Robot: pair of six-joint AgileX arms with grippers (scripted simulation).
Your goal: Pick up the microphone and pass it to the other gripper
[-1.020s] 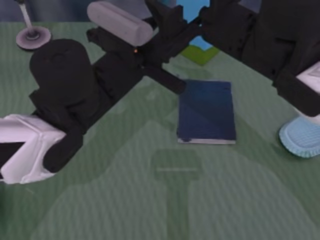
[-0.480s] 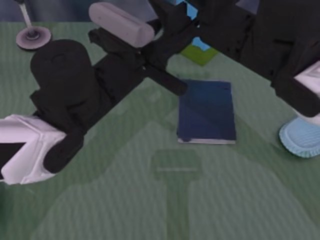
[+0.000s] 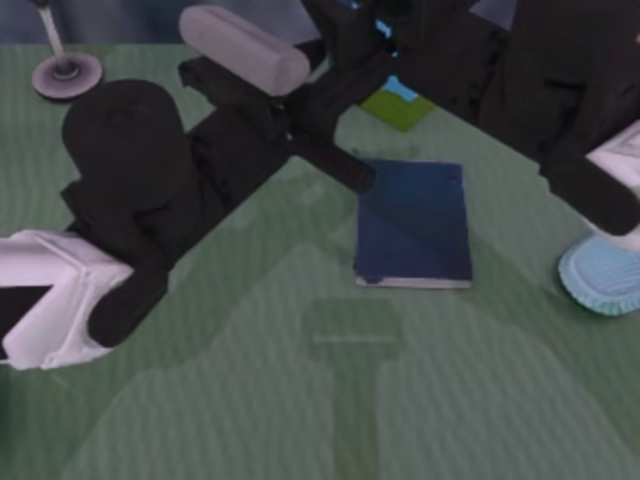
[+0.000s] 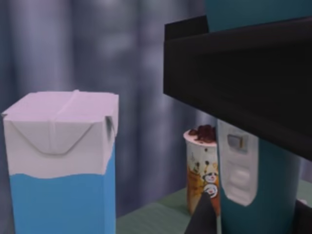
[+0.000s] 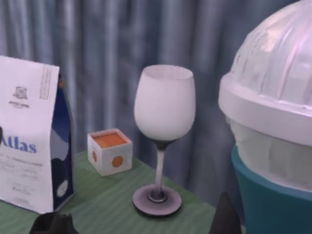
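Both arms reach to the far edge of the green worktop [image 3: 300,400], meeting near its middle; the microphone [image 4: 258,190] sits between them, its teal handle with the white switch patch filling the left wrist view beside a black finger, its round white head [image 5: 278,83] looming close in the right wrist view; the left gripper [image 3: 335,95] appears clamped on the handle, though the contact itself is hidden; whether the right gripper's [image 3: 400,40] jaws are apart or together I cannot tell; a dark blue book [image 3: 415,222] lies flat mid-worktop, a pale blue plate [image 3: 600,280] at the right edge, a wine glass [image 5: 163,131] at the far left corner; a milk carton [image 4: 61,161] and printed cup [image 4: 201,170] stand behind.
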